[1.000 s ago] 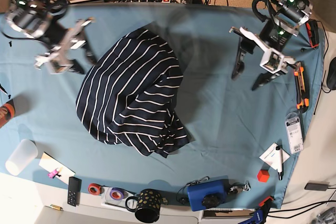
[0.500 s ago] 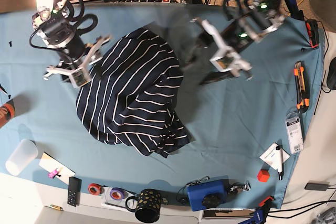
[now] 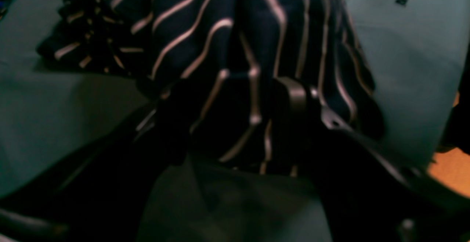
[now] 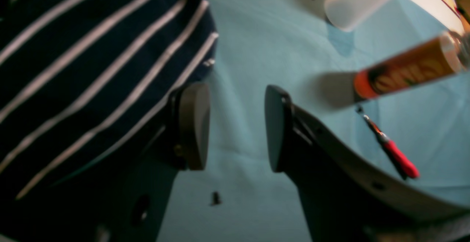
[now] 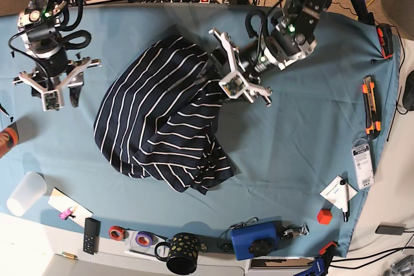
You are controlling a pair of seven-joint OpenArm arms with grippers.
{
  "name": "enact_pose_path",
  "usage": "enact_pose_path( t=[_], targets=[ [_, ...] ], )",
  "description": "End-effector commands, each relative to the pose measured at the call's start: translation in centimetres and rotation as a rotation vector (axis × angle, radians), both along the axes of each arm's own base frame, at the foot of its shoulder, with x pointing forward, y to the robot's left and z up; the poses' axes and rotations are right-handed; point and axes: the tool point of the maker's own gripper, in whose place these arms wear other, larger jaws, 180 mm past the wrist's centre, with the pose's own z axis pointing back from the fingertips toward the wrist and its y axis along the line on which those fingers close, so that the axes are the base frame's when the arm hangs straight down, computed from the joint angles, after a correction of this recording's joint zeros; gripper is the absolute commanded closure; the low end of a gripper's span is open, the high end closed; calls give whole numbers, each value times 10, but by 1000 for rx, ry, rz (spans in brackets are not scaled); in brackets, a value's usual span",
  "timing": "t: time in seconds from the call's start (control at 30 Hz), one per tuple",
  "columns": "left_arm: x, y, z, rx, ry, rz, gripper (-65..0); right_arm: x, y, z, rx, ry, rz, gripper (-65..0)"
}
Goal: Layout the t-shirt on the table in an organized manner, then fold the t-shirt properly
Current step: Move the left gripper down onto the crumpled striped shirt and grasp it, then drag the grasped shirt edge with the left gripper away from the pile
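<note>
Near the middle of the wide tabletop [image 5: 304, 127] draped in smooth teal-blue cloth lies the soft dark navy t-shirt [image 5: 158, 127] with thin white stripes, bunched into a rumpled heap rather than spread flat. Its fabric is doubled over itself in thick folds, so neither neckband nor sleeves can be picked out with any certainty. In the base view the mound's long axis runs on a diagonal — from the far edge near the centre of the cloth down toward the near side — with the stripes slanting across it and a crumpled, pleated corner at the near end.

The left end effector [image 5: 240, 81], white-framed with dark fingers, sits at the heap's far right edge. The left wrist view shows striped cloth [image 3: 235, 87] below its two fingers, which stand fairly wide apart; both dark finger pads are still above the fabric.

The right end effector [image 5: 52, 88] hangs well apart from the shirt in the base view, over bare teal cloth at the table's far corner. In the right wrist view its jaws stand wide with nothing between them — only tabletop [image 4: 238, 69] shows in the gap — and the left pad [image 4: 192, 124] lies just beside the shirt's striped edge [image 4: 91, 69].
</note>
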Motion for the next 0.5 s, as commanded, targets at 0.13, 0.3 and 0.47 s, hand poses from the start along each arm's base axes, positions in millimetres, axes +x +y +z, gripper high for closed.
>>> enact_pose_path(
  t=[0.13,0.3,0.47],
  targets=[
    [17,-4,22,-78,-41,12,-293,3,-4,13,-20,-41,-1,-249],
    [37,7,27,-60,-63,94,0,3,-4,13,-20,-41,-1,-249],
    [68,37,25,70,-116,268,0,3,-4,12,-21,-38,-1,-249]
  ],
)
